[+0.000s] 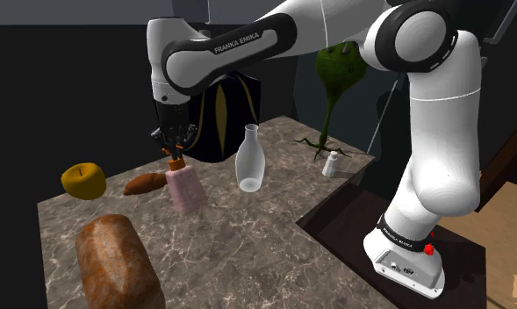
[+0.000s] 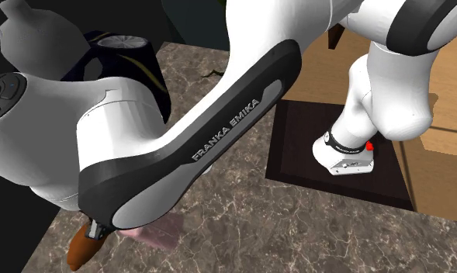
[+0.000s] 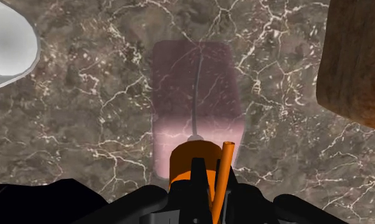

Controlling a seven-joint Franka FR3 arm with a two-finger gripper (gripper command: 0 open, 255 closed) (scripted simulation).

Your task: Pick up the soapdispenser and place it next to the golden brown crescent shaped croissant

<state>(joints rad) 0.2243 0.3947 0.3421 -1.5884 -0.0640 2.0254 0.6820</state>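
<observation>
Hand: gripper (image 1: pixel 171 143) pointed down, fingers pinched together on the orange pump (image 3: pixel 192 159).
Soap dispenser: pink soap dispenser (image 1: pixel 184 189) sat straight under the hand; cannot tell if its base touched the marble countertop (image 1: pixel 274 246).
Croissant: brown croissant (image 1: pixel 147 183) lay just beside the dispenser, to the shoulder view's left of the hand.
Bottle: white bottle (image 1: pixel 249 158) stood near the hand, to the shoulder view's right.
Loaf: loaf (image 1: pixel 116 259) lay apart from the hand, toward the camera.
Open room: bare marble lay between hand, loaf and bottle.
Edges: counter edge by the stand (image 1: pixel 353 237) was well apart from the hand.
</observation>
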